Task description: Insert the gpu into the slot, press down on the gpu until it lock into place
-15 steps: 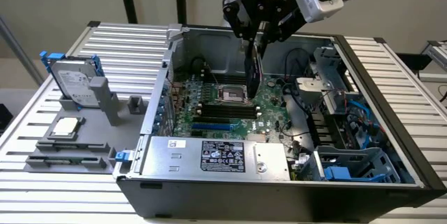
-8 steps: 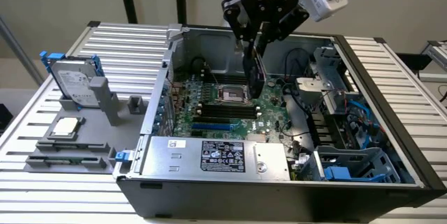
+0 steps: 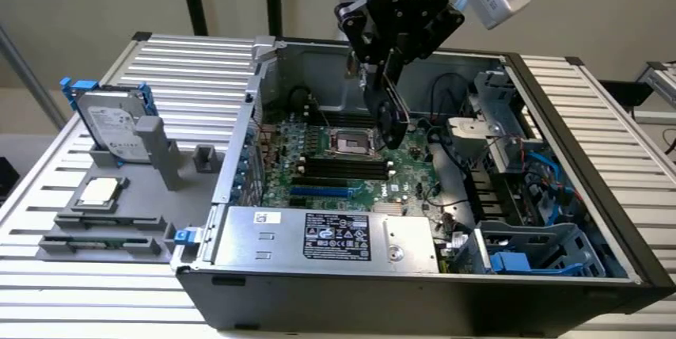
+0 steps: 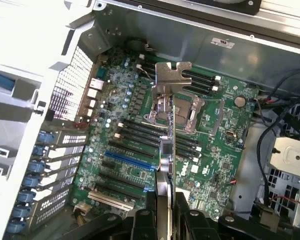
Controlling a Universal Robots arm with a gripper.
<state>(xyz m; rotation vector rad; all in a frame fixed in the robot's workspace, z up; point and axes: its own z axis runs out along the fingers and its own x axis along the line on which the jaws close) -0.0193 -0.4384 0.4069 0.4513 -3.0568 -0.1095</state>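
My gripper [image 3: 387, 70] hangs over the open computer case, shut on the gpu [image 3: 390, 113]. The card hangs on edge below the fingers, above the CPU socket area of the motherboard [image 3: 306, 157]. In the wrist view the gpu [image 4: 166, 150] shows edge-on between my two black fingers [image 4: 142, 222], with its silver end bracket [image 4: 171, 79] at the far end. The slot [image 3: 320, 193] is a bright-blue strip near the power supply side of the board. It lies apart from the card, and in the wrist view the slot [image 4: 129, 161] sits beside the card's edge with nothing in it.
The case [image 3: 591, 220] has tall walls all round. A silver power supply [image 3: 328, 236] fills its near side. Black memory slots [image 3: 338, 169] and the CPU socket [image 3: 349, 142] lie under the card. Cables and a drive cage [image 3: 507, 173] crowd the exterior view's right. A hard drive [image 3: 111, 129] stands outside.
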